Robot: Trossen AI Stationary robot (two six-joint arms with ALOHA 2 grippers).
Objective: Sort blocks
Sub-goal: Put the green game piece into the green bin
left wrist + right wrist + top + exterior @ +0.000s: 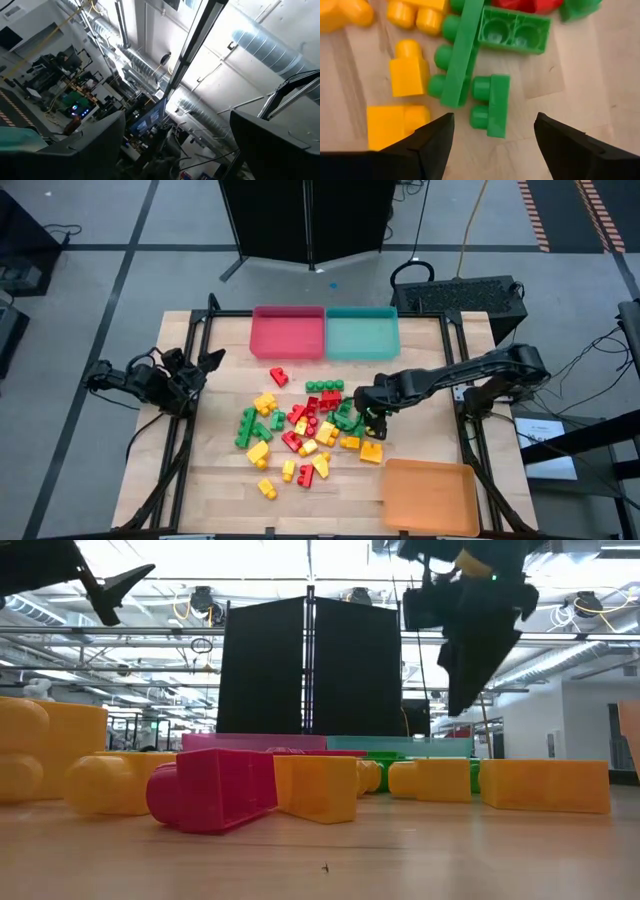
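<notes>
A: Green, red and yellow blocks (pixel 300 430) lie scattered mid-tabletop (pixel 420 450). The right gripper (pixel 372 424)?
B: Fingers spread, empty, poised above a small green block (pixel 492 106). The left gripper (pixel 205 365) is spread too, raised at the tabletop's left edge.

My right hand (pixel 492 134) hovers spread over the tabletop (pixel 580 85), a small green block (pixel 491 105) between my fingers (pixel 432 140). Beside it lie a long green block (pixel 460 52) and yellow blocks (pixel 408 68).
</notes>
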